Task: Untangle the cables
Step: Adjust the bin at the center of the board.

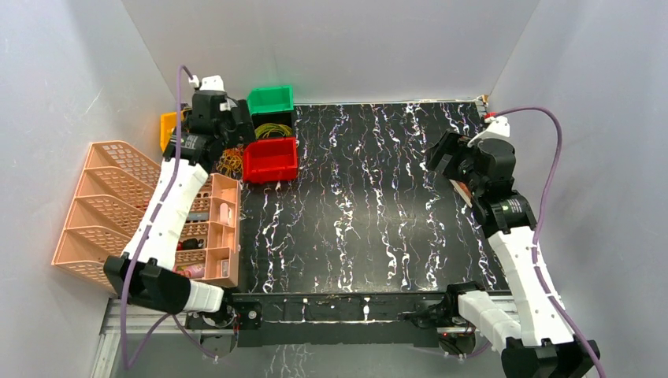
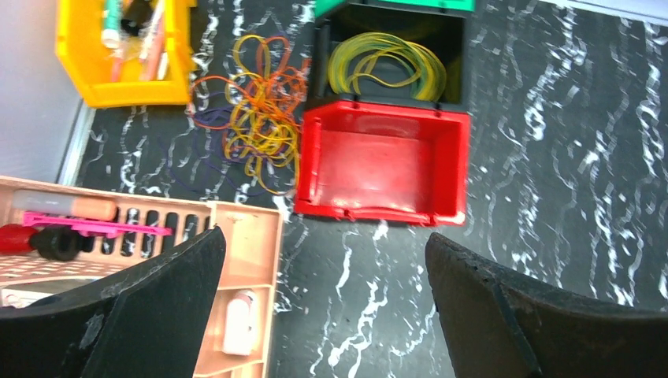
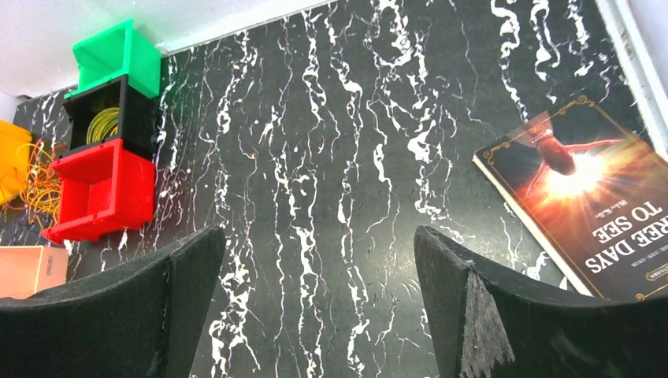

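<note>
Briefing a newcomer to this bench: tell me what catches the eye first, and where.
The tangle of yellow, orange and dark cables lies on the black marbled table at far left, between the yellow bin and the empty red bin. Behind the red bin, a black bin holds a tidy yellow coil. A glossy book lies at the table's right edge.

The black marbled table [image 2: 551, 157] carried a red bin [image 2: 382, 161] and tangled cables [image 2: 256, 126] beyond the left fingers [image 2: 142, 315], and a book [image 3: 583, 197] beyond the right fingers [image 3: 512, 315].
</note>
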You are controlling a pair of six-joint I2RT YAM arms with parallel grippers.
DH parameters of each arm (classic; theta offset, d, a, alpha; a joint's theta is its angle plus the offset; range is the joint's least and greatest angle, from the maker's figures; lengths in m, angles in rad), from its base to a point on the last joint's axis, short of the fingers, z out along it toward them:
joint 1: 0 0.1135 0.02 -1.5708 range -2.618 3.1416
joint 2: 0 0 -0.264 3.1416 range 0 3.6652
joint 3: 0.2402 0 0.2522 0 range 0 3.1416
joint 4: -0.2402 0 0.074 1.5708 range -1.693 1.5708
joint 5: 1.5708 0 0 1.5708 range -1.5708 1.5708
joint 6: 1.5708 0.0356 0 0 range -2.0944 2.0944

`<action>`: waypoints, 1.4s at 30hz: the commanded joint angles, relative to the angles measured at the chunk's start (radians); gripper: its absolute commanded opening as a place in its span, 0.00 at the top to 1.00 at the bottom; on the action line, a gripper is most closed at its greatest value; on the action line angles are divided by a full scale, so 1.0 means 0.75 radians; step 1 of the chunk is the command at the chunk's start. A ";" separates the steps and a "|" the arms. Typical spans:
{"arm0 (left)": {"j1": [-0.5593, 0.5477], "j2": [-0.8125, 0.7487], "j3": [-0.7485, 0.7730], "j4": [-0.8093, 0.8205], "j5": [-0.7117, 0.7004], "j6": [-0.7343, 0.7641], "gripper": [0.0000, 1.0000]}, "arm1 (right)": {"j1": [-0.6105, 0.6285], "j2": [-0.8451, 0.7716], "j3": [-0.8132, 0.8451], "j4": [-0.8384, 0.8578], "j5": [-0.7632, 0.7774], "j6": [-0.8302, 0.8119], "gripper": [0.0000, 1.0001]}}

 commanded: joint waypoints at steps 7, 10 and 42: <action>0.196 0.282 0.239 -0.119 0.298 0.126 0.02 | -0.008 0.087 -0.050 0.015 -0.195 0.030 0.02; 0.196 0.348 0.246 -0.116 0.425 0.142 0.01 | -0.009 0.122 -0.053 0.008 -0.269 0.035 0.02; -0.180 0.841 0.199 0.126 0.667 0.162 0.02 | -0.009 0.108 -0.173 -0.027 -0.269 0.041 0.02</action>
